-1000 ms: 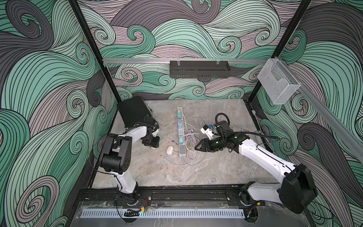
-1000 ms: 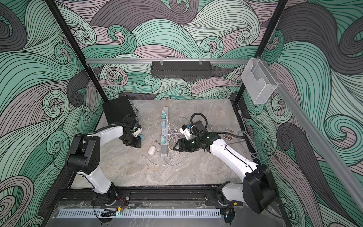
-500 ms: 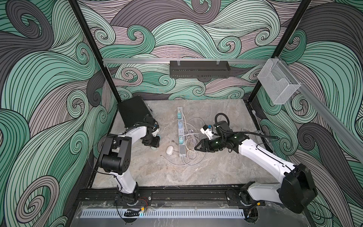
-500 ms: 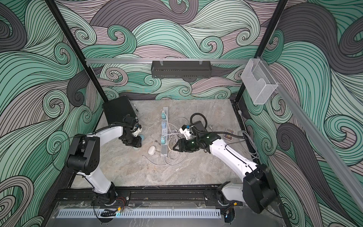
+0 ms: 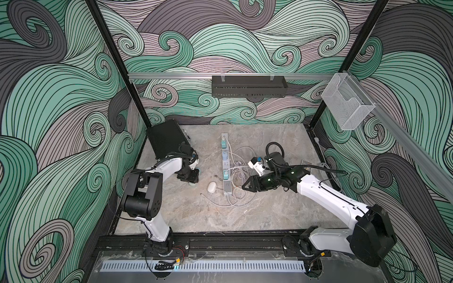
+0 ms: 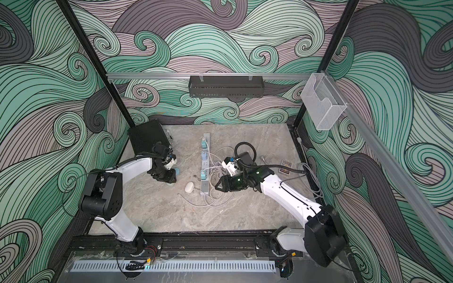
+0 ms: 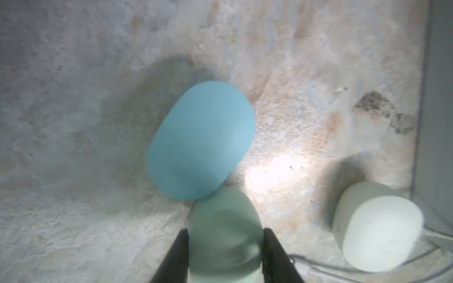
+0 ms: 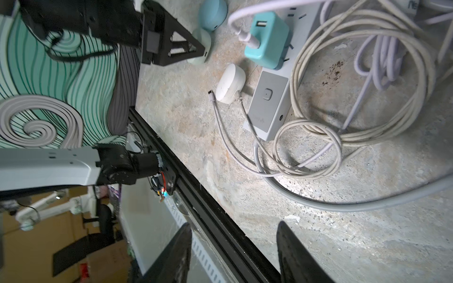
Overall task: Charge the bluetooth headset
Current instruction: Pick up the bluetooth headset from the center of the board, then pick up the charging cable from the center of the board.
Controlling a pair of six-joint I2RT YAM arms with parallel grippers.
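Observation:
My left gripper is shut on a pale green headset case that sits low on the marble table. A blue case touches the green one on its far side. A white case lies apart, next to the grey power strip; in the right wrist view the white case has a loose white cable plug beside it. My right gripper hovers open over the coiled cables, holding nothing. In a top view the left gripper stands left of the strip.
Teal chargers are plugged into the power strip, with white cables tangled to its right. A black box leans in the back left corner. A small card lies at the right. The black front rail bounds the table.
The left gripper's jaws have drawn in onto the pale green case. Both arms otherwise hold nearly the same places.

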